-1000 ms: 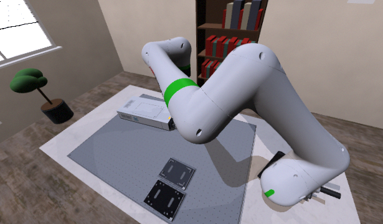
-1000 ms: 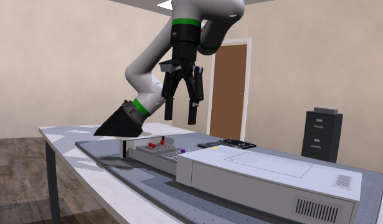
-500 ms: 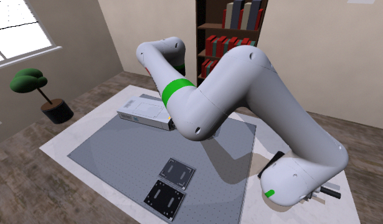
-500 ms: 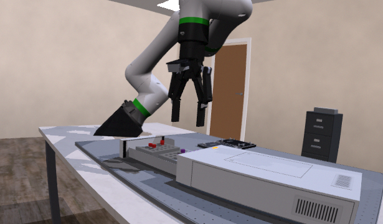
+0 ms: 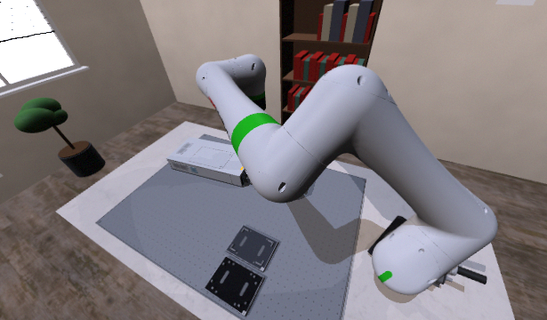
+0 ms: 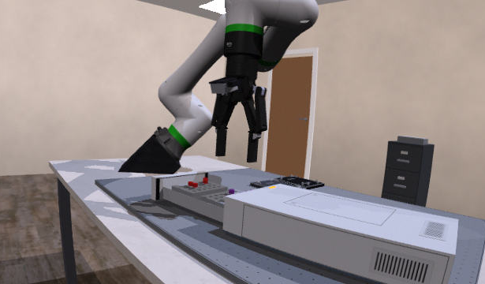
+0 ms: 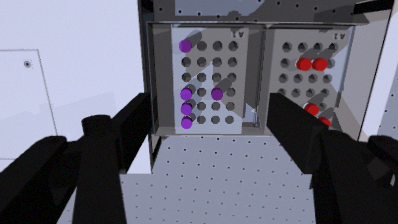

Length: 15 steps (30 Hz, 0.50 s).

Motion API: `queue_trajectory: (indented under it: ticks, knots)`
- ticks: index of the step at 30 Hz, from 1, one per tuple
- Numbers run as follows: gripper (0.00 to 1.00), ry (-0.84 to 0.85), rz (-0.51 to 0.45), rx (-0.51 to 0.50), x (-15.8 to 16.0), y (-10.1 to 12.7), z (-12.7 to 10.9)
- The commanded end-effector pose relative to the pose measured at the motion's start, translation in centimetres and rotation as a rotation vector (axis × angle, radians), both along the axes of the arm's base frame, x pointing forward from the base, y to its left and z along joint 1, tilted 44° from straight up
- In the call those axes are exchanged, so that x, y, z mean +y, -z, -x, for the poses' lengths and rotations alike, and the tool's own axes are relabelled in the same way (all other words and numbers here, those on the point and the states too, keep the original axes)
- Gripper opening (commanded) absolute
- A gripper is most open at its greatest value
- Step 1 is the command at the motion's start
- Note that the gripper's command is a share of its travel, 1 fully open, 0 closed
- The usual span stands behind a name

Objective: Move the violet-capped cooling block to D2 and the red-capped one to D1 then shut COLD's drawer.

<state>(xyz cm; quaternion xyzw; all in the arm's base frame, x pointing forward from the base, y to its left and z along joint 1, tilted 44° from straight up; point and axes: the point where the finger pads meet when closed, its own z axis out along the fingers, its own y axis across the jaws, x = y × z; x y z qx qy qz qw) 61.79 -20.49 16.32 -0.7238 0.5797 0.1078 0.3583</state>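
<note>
My gripper (image 6: 236, 157) (image 7: 209, 109) is open and empty, high above the drawer. The drawer (image 6: 195, 207) (image 7: 162, 80) of the cooler COLD (image 5: 211, 159) (image 6: 337, 221) (image 7: 90, 75) stands open. In it lie the violet-capped block (image 7: 225, 127), nearer the housing, and the red-capped block (image 6: 199, 191) (image 7: 295, 37), nearer the drawer front. Several caps show on each. In the wrist view the violet-capped block appears between the fingers; the right finger hides part of the red-capped one. COLD's lamp (image 6: 272, 187) is lit orange. Slots D1 (image 5: 253, 247) and D2 (image 5: 234, 285) hold no block.
The drawer's upright front panel (image 6: 154, 188) stands at its outer end. COLD's housing rises beside the drawer's inner end. The arm's forearm covers the drawer in the top view. The arm's base (image 6: 151, 158) stands on the white table beyond the grey perforated deck (image 5: 175, 222).
</note>
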Motion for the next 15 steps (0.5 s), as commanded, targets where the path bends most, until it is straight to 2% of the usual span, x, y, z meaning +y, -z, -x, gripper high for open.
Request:
queue_trajectory:
  ticks: [1, 15]
  knots:
    - [0.66, 0.001, 0.001, -0.001, 0.1, 0.2, 0.0]
    - [0.66, 0.001, 0.001, -0.001, 1.1, 1.4, -0.3]
